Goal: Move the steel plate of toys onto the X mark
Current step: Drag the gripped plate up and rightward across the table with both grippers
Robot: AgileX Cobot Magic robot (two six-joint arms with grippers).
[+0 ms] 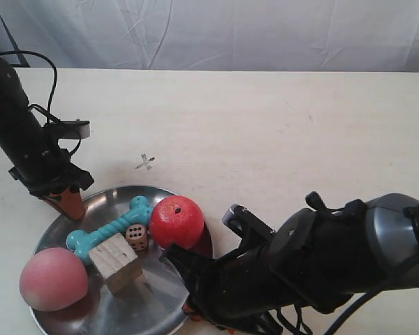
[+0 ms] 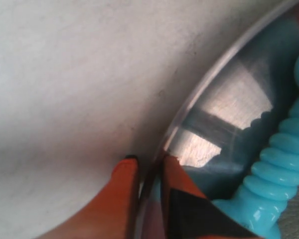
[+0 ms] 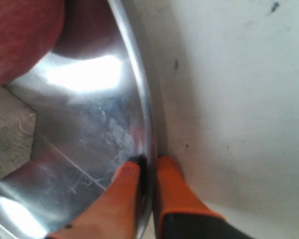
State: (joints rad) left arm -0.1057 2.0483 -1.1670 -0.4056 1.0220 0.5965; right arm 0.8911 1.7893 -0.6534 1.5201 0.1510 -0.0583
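Observation:
The steel plate (image 1: pixel 153 301) lies at the table's near left, holding a red apple (image 1: pixel 176 221), a pink peach (image 1: pixel 53 278), a teal bone (image 1: pixel 110 229), a wooden cube (image 1: pixel 115 261) and a spotted die (image 1: pixel 135 236). My left gripper (image 2: pixel 146 161) is shut on the plate's rim (image 2: pixel 199 94) at its far left edge, one orange finger inside, one outside; the teal bone (image 2: pixel 274 169) lies close by. My right gripper (image 3: pixel 148 161) is shut on the plate's rim (image 3: pixel 139 94) at its near right edge. The X mark (image 1: pixel 146 162) is faint on the table just beyond the plate.
The pale table (image 1: pixel 279 125) stretches beyond and to the right of the plate, up to a white curtain (image 1: pixel 230 31) at the back. The bulky black arm (image 1: pixel 314 265) fills the near right corner. A black cable (image 1: pixel 52 77) loops by the other arm.

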